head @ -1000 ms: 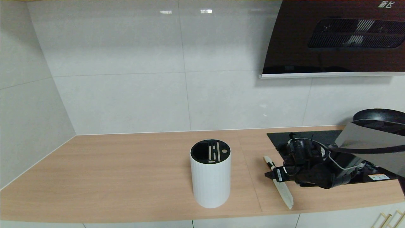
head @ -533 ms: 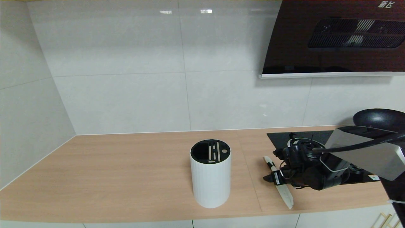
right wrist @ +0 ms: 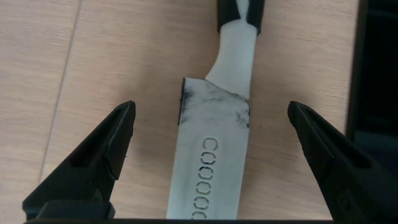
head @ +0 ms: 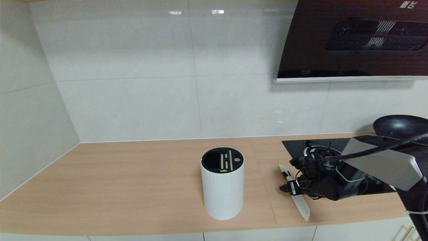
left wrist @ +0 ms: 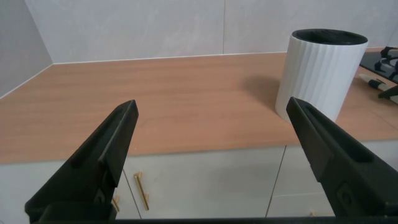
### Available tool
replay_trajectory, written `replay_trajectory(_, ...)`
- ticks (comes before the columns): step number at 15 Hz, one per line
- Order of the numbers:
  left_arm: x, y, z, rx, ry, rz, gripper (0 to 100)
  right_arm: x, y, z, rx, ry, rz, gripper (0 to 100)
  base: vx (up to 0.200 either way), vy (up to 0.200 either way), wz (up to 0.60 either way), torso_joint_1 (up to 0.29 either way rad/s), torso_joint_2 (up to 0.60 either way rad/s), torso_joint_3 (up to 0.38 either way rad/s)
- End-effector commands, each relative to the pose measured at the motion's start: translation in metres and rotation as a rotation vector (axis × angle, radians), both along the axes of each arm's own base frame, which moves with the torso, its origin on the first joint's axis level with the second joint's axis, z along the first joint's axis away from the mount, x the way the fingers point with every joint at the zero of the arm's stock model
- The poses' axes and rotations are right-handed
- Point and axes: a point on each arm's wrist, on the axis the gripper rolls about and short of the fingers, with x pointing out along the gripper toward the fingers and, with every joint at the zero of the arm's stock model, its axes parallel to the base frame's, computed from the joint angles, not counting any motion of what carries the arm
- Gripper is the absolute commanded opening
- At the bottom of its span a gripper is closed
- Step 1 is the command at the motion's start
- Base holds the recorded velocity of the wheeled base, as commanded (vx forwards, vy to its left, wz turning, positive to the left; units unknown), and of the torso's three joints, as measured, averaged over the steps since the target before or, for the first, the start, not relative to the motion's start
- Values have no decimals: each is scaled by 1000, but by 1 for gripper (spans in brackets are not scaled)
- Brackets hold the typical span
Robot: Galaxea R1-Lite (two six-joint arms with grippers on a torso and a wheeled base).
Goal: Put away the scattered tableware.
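Grasp step: at lower right, the right gripper hangs with fingers spread astride the knife; next, lower, close, and carry it to the white holder

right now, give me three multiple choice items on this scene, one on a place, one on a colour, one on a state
1. Where does the knife lie?
A. on the counter, right of the holder
B. inside the holder
C. on the floor
2. What colour is the holder's outer wall?
A. black
B. white
C. red
3. How is the right pincer?
A. shut on the knife
B. open, straddling the knife
C. shut on nothing
Key: 1 A, it lies flat on the wood; 2 B, the ribbed wall is white; 3 B, wood shows between each finger and the blade.
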Motion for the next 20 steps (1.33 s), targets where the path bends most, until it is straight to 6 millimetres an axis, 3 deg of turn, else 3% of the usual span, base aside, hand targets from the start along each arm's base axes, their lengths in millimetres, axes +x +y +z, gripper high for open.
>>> replay_trajectory(1,0,0,0,0,0,0,100,1,0,1,0,-4,0,100,0,0,0,0,0,0)
replay_trajectory(8,0,0,0,0,0,0,100,2,1,1,-4,16,0,100,0,0,0,0,0,0)
replay_trajectory(9,0,0,0,0,0,0,100,2,1,0,-7,31,0,0,0,0,0,0,0,0)
replay_trajectory(20,0,0,0,-2,0,0,100,4,0,4,-43,34,-35,0,0,0,0,0,0,0)
